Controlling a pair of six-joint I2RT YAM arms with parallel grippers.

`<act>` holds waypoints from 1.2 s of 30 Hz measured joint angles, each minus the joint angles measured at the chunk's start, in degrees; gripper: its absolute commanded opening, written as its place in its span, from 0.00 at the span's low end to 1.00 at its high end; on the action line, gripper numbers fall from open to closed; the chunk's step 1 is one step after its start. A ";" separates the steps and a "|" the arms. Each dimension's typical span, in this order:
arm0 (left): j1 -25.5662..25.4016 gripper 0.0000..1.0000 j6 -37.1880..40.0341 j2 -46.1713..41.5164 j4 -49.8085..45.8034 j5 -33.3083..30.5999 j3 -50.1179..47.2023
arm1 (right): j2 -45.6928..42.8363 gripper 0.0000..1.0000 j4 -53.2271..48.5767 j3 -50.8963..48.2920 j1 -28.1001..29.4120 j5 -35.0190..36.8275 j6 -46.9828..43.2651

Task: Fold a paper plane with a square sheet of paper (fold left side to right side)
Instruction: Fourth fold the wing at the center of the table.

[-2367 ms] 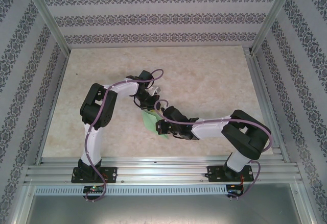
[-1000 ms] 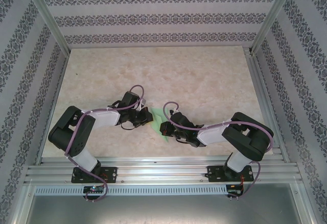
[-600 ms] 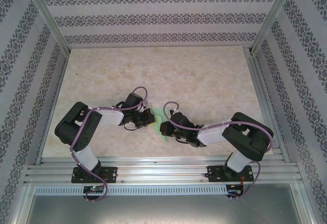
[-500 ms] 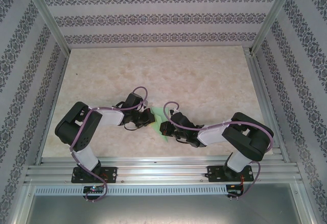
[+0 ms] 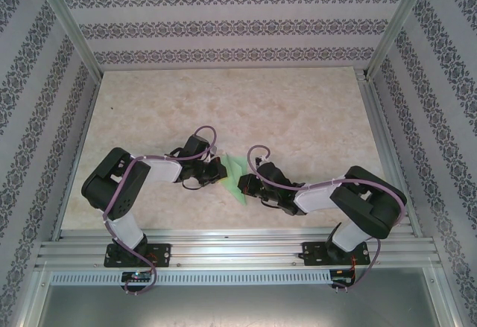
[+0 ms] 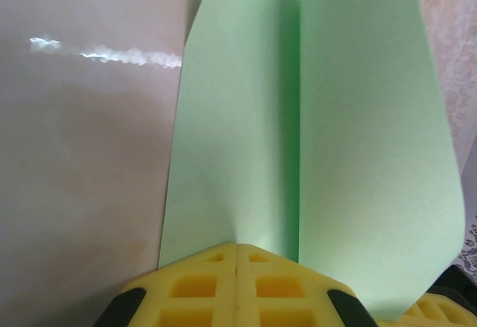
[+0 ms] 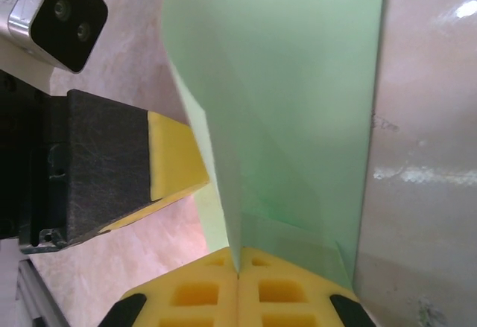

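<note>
Right gripper [image 5: 244, 188] shifted slightly; it and left gripper [image 5: 218, 172] clamp folded paper [image 5: 233, 167].

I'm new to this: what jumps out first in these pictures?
A mint-green sheet of paper, creased lengthwise, stands out near the middle of the pale marbled table. Both arms reach inward to it: the left gripper and the right gripper each pinch it between shut yellow pads. Patterned wallpaper surrounds the scene.

One sheet of paper [image 5: 233, 167], two tools: left tool [image 5: 217, 170], right tool [image 5: 243, 188].
</note>
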 measured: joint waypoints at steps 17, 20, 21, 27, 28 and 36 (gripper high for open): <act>-0.07 0.00 0.66 0.04 -0.83 -0.81 0.66 | 10.95 0.00 19.85 -3.34 -1.27 -7.28 6.16; -0.11 0.00 0.87 0.04 -1.62 -1.07 1.07 | 10.56 0.00 19.26 -3.43 -1.86 -7.28 6.10; -0.13 0.00 1.05 0.04 -1.84 -1.16 1.16 | 9.99 0.00 18.69 -3.48 -2.10 -7.28 6.08; -0.13 0.00 1.42 0.20 -2.27 -1.64 1.60 | 6.60 0.00 16.79 -3.61 -4.17 -8.17 5.90; -0.13 0.00 1.49 0.20 -2.32 -1.75 1.66 | 6.47 0.00 16.72 -3.61 -4.44 -8.33 5.90; -0.13 0.03 1.90 -0.13 -3.02 -2.21 1.84 | 6.47 0.00 16.90 -4.72 -4.50 -9.20 5.90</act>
